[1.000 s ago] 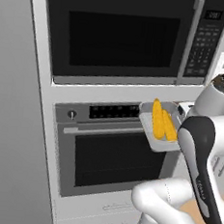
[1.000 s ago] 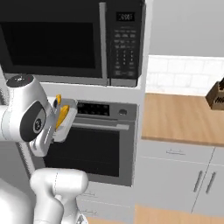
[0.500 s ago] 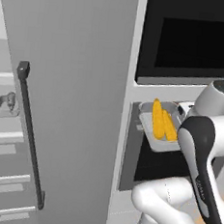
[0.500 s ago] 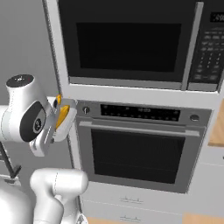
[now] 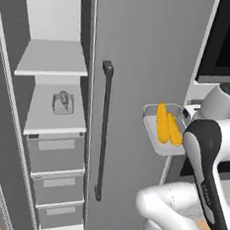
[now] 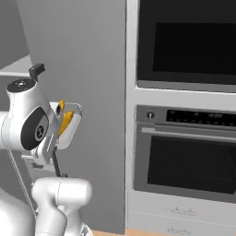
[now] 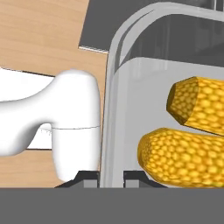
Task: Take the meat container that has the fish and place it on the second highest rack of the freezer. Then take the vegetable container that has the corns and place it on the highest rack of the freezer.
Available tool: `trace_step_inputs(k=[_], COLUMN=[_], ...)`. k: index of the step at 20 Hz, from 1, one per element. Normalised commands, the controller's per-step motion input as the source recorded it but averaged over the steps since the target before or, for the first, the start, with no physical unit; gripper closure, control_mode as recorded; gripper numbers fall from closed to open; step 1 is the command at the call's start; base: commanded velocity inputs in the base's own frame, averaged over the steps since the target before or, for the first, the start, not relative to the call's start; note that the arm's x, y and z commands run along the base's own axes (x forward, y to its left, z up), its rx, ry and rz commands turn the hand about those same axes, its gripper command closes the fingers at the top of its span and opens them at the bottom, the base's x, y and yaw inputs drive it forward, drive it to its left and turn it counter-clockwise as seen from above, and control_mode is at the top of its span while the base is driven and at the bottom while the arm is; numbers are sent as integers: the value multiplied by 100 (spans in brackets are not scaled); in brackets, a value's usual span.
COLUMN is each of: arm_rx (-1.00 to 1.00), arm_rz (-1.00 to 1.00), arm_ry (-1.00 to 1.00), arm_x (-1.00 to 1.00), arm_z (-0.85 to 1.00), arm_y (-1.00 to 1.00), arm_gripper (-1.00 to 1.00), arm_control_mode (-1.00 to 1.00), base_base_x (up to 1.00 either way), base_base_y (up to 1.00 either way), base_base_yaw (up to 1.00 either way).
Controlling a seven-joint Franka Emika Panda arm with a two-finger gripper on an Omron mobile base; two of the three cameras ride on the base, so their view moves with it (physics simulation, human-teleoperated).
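Pincer (image 7: 111, 175) pinched on near rim of vegetable container (image 5: 157, 136), carried beside open freezer (image 5: 48, 105). The corns (image 5: 166, 127) loose inside; likely to roll if tilted. Tray rigid, light, smooth-walled; rim grip adequate, keep level toward highest rack (image 5: 49, 63).

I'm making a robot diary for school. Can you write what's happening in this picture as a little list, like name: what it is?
robot hand: gripper shut on the rim of the vegetable container
inside the container: two yellow corns, lying side by side
freezer: door swung open, black bar handle on the closed door beside it
highest rack: nothing on it yet
second highest rack: a small clear meat container sits there already
below the racks: three pale drawers
next door: black wall oven
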Motion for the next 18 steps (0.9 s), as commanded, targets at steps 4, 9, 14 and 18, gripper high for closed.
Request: trace_step_inputs(k=[4, 9, 14, 18], arm_rx=[0, 0, 0, 0], arm_rz=[0, 0, 0, 0], arm_ry=[0, 0, 0, 0], arm_x=[0, 0, 0, 0], arm_z=[0, 0, 0, 0], arm_y=[0, 0, 0, 0], arm_gripper=[100, 100, 100, 100], arm_control_mode=[100, 100, 100, 100], base_base_x=[4, 0, 0, 2], base_base_y=[100, 99, 71, 9], base_base_yaw=[0, 0, 0, 0])
